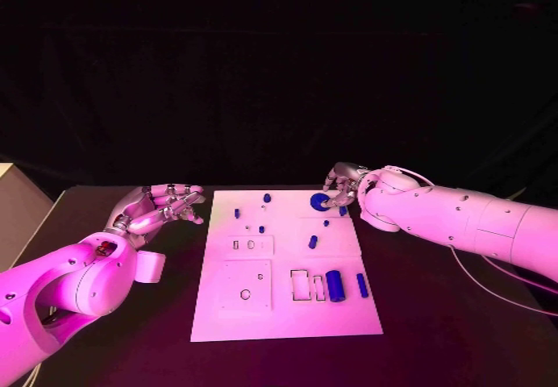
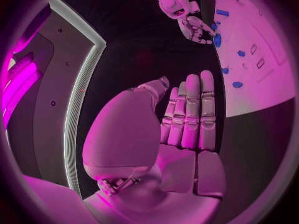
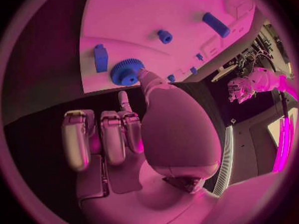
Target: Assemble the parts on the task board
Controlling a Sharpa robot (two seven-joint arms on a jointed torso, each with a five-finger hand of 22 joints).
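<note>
The white task board (image 1: 285, 306) lies mid-table. My right hand (image 1: 344, 187) is at its far right corner, where the thumb (image 3: 149, 82) touches a blue gear (image 1: 318, 201) (image 3: 126, 71) at the board's edge. A small blue block (image 3: 100, 57) stands beside the gear. My left hand (image 1: 163, 205) (image 2: 187, 119) hovers off the board's left side with straight fingers and nothing in it. A blue cylinder (image 1: 335, 285) and a blue bar (image 1: 362, 285) lie near the board's right edge. Several small blue pieces (image 1: 262, 229) dot the far half.
Rectangular slots (image 1: 300, 282) and a round hole (image 1: 245, 294) are cut in the board's near half. A pale box (image 1: 12, 210) stands at the table's left edge. A thin cable (image 1: 489, 282) trails under my right arm.
</note>
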